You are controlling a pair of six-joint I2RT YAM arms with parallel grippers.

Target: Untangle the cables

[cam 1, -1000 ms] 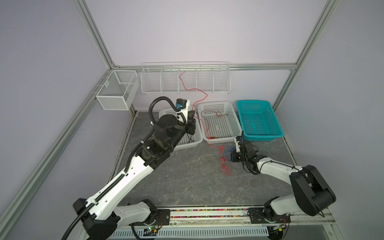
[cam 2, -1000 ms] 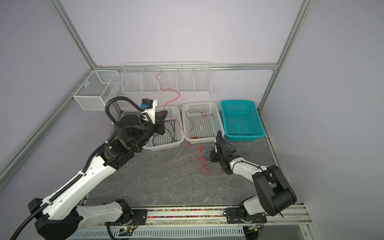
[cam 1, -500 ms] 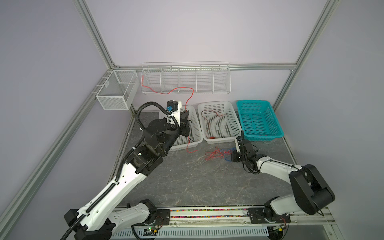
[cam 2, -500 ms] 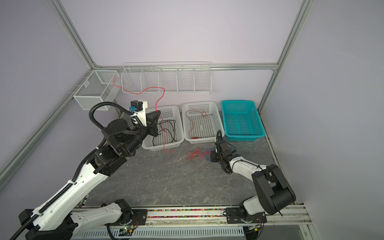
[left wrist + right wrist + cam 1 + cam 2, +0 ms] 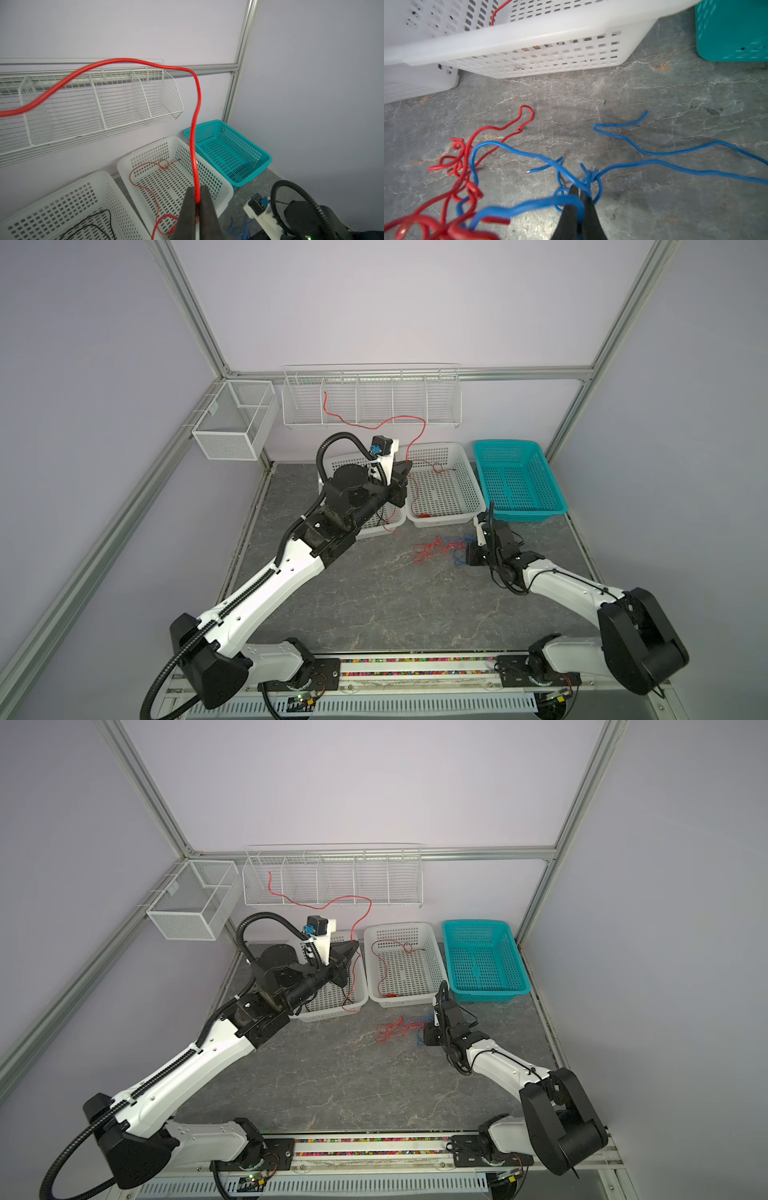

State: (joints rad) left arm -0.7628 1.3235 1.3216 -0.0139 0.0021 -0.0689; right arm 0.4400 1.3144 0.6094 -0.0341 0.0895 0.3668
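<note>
My left gripper (image 5: 196, 192) is shut on a red cable (image 5: 195, 108) and held up over the white baskets in both top views (image 5: 405, 470) (image 5: 353, 946). The held cable loops up in front of the wire rack (image 5: 411, 419), and its other part hangs down by the left basket (image 5: 388, 526). Low on the table, my right gripper (image 5: 578, 190) (image 5: 467, 551) is shut on a knotted blue cable (image 5: 654, 163). A red tangle (image 5: 428, 549) (image 5: 463, 166) lies against the blue cable. A black cable (image 5: 91, 224) lies in the left basket.
Three baskets stand at the back: a left white one (image 5: 332, 464), a middle white one (image 5: 469, 489) holding a thin red cable (image 5: 417, 497), and a teal one (image 5: 519, 448). A wire rack (image 5: 440, 406) and a mesh box (image 5: 232, 435) hang on the walls.
The left gripper swung left and then back right over the baskets with the red cable. The red tangle was drawn out to the left on the table. The right gripper barely moved.
</note>
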